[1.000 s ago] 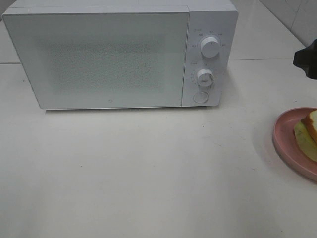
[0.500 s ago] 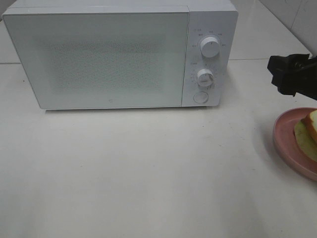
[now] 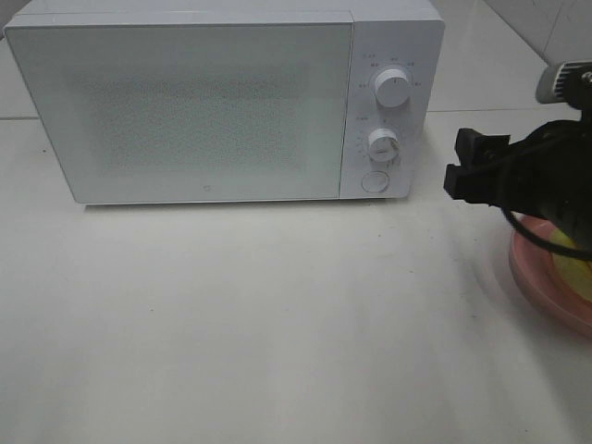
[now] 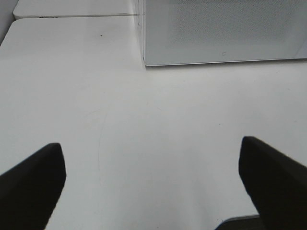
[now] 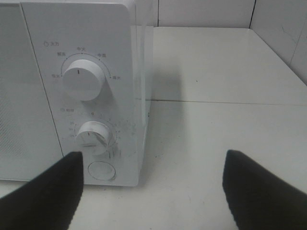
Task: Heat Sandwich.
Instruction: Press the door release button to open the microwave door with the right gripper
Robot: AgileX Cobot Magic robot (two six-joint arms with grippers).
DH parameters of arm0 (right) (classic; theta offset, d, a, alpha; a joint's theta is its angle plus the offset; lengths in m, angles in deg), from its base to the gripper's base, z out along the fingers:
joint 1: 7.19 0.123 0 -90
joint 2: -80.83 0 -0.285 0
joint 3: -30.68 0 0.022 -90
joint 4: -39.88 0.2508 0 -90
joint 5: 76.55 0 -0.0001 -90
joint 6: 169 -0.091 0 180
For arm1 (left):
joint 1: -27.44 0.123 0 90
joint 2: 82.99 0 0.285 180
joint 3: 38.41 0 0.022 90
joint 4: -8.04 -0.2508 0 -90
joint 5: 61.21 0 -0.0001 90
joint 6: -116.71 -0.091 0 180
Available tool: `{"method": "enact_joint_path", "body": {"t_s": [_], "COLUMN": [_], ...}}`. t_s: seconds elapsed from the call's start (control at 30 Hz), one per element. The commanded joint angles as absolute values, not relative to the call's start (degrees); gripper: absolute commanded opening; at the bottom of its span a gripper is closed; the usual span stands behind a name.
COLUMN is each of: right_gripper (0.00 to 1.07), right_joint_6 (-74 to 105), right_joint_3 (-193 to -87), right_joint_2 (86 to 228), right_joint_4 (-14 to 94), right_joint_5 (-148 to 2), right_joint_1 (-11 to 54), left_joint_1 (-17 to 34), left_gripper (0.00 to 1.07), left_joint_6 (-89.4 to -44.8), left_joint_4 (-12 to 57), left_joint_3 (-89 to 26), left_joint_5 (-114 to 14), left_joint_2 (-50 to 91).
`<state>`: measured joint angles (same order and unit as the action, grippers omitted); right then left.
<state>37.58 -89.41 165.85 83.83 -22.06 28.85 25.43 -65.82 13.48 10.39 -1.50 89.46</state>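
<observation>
Exterior high view: the nearest stretch of the white counter (image 3: 277, 351) lies bare. Further back at the right edge sits a round pink plate (image 3: 529, 277), cut off by the frame. The sandwich (image 3: 566, 242) lies on it, but only a sliver of its pale yellow-green filling shows, because the black right arm crosses over it. The right gripper (image 3: 458, 164) hangs above the counter just past the plate's inner rim. It points toward the control panel of the microwave (image 3: 407, 46) and stands apart from it. In the right wrist view its two dark fingers are spread wide with nothing between them, so it is released and holds nothing. Beyond them the panel shows an upper knob (image 3: 392, 90), a lower knob (image 3: 382, 145) and a round button (image 3: 374, 181) beneath. The microwave stands at the back of the counter with its door (image 3: 185, 111) closed. The left gripper (image 4: 149, 146) appears only in the left wrist view. It is likewise spread wide and empty over bare counter, with the microwave's lower front corner farther ahead.
</observation>
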Motion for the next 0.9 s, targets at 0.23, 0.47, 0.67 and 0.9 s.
{"method": "enact_joint_path", "body": {"t_s": [0.23,0.47,0.67,0.9], "right_gripper": [0.76,0.76,0.76,0.76], "right_joint_6": [29.7,25.9,25.2,22.3], "right_joint_3": [-89.6,-91.4,-93.3,-93.5], "right_joint_2": [178.8,186.1,189.2,190.3], "right_joint_4": [84.6,84.3,84.1,83.9], "right_joint_5": [-9.8,-7.4,-6.7,-6.8], "right_joint_1": [36.4,36.9,36.9,36.9], "left_joint_1": [25.1,25.1,25.1,25.1], "left_gripper": [0.92,0.92,0.92,0.92], "left_joint_6": [-65.5,-65.5,-65.5,-65.5], "left_joint_4": [14.1,14.1,14.1,14.1], "left_joint_3": [10.6,10.6,10.6,10.6], "left_joint_5": [-2.0,-2.0,-2.0,-2.0], "left_joint_2": [90.9,90.9,90.9,90.9]}}
